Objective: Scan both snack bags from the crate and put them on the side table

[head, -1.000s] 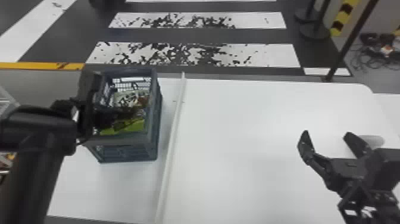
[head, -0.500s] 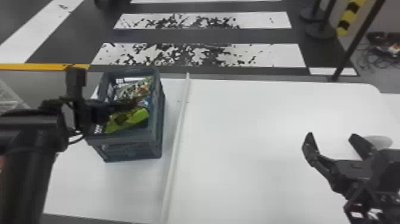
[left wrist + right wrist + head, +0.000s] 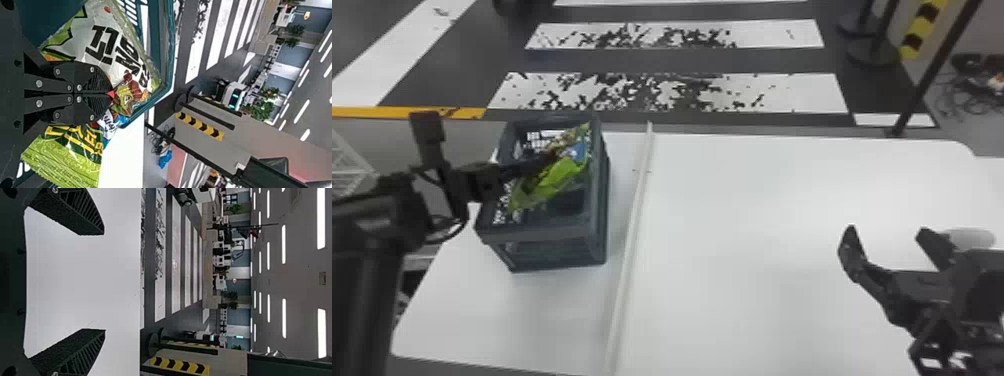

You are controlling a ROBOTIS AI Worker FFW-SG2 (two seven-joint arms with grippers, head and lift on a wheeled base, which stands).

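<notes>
From my end, I'd say an indoor test hall: crosswalk stripes [image 3: 802, 92] on the floor [image 3: 682, 60], ceiling strip lights [image 3: 284, 244], a yellow-and-black guard [image 3: 200, 125].

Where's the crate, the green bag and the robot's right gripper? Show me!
Crate [image 3: 552, 251]: head view, on its front wall.
Green bag [image 3: 64, 158]: left wrist view, on its printed green side.
Right gripper [image 3: 888, 232]: head view, midway between its fingertips.

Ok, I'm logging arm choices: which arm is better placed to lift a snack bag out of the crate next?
Left, I'd say: its gripper is shut on a snack bag at the crate. The right gripper is open and empty, across the pale strip from it.
</notes>
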